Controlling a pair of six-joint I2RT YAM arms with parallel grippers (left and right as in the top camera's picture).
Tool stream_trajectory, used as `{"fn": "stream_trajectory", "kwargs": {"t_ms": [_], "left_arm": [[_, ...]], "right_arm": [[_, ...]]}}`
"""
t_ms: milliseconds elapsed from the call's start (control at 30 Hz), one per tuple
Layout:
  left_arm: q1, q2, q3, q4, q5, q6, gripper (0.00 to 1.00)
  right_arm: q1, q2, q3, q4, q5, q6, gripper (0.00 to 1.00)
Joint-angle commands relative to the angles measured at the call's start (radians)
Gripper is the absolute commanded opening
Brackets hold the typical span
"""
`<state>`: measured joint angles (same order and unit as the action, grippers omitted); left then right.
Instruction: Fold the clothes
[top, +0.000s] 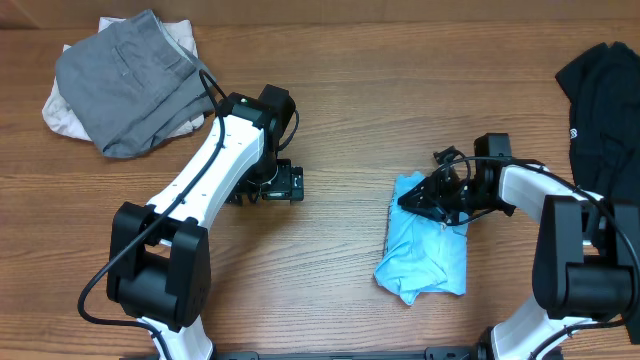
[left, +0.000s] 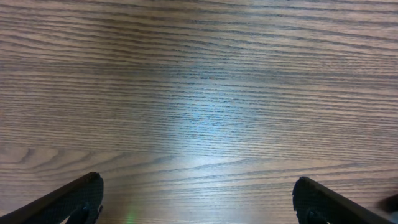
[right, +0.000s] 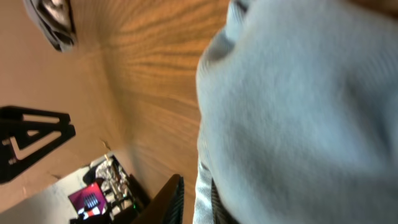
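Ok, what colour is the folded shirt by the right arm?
Light blue. The folded shirt shows best in the overhead view.

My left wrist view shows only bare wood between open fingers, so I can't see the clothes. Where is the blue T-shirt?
Observer: The light blue T-shirt lies bundled on the table, to the right of the left gripper.
Operator: Is the right gripper on it?
Observer: The right gripper sits at the bundle's far edge; whether it grips the cloth, I cannot tell.
Operator: Other clothes?
Observer: A grey garment lies heaped at the far left corner; a black garment at the right edge.
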<state>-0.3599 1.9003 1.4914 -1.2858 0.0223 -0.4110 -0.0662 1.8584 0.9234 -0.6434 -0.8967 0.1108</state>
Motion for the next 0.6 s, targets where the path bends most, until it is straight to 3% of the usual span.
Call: {"fn": "stream_trajectory", "kwargs": {"t_ms": [0,133,200,300,567], "left_arm": [[0.002,-0.004,-0.004,-0.002,0.004,0.023,1.00],[0.002,-0.004,-0.004,-0.010,0.004,0.023,1.00],[0.002,-0.004,-0.004,-0.014,0.004,0.023,1.00],[0.002,-0.004,-0.004,-0.020,0.004,0.024,1.00],[0.002,-0.004,-0.004,-0.013,0.004,0.023,1.00]], "right_arm": [[-0.030,0.022,-0.006,0.029,0.114,0.033,0.22],[-0.053,0.022,0.010,0.017,0.145,0.080,0.20],[-0.072,0.019,0.044,-0.031,0.115,0.080,0.14],[-0.124,-0.002,0.142,-0.154,0.080,0.071,0.09],[-0.224,-0.126,0.406,-0.573,0.074,-0.093,0.09]]}}
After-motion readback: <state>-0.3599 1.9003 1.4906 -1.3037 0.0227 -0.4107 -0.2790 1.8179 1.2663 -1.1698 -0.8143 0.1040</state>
